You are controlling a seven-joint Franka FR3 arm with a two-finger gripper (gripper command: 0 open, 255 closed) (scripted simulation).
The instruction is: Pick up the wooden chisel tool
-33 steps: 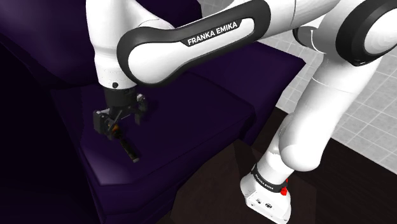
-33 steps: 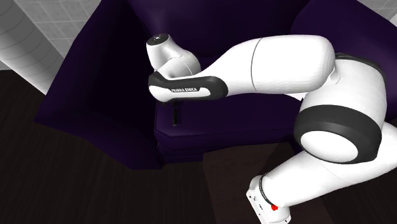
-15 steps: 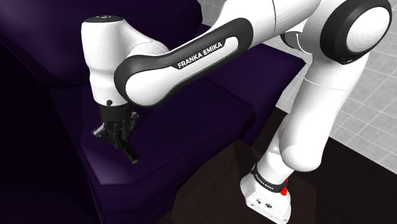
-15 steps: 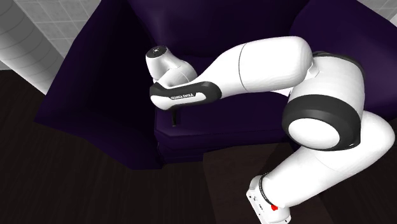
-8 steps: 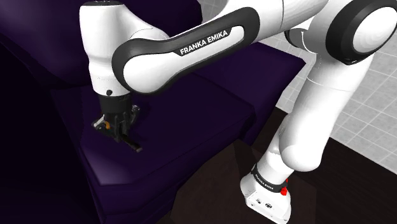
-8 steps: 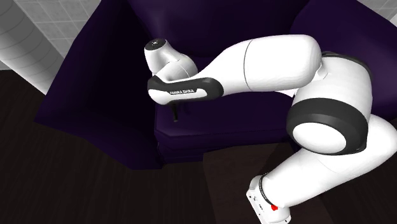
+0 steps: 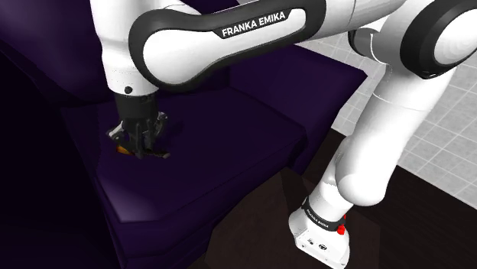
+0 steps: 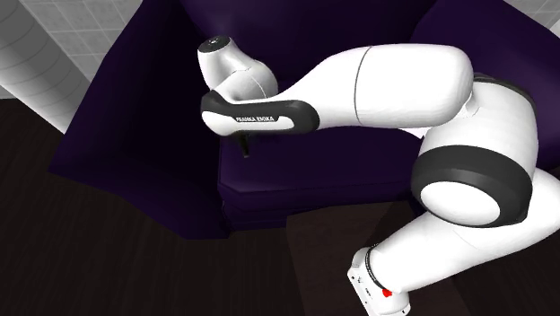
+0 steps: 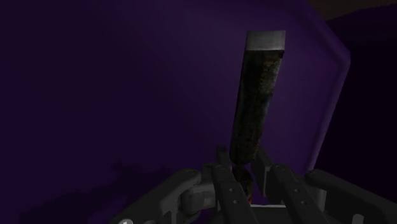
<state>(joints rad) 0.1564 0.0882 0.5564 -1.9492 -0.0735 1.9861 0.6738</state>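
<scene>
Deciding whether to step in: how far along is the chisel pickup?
Done: the grasp. The gripper is shut on the chisel, clasping it at one end while the dark blade sticks out ahead. In hand: the lift. In the second exterior view the chisel seems to hang just above the purple seat cushion, though contact is hard to rule out. Left: raising it plainly clear.

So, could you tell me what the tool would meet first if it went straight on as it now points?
Probably the dark purple seat cushion; the chisel clasped in the tool juts ahead, so its grey end would likely touch first.
</scene>
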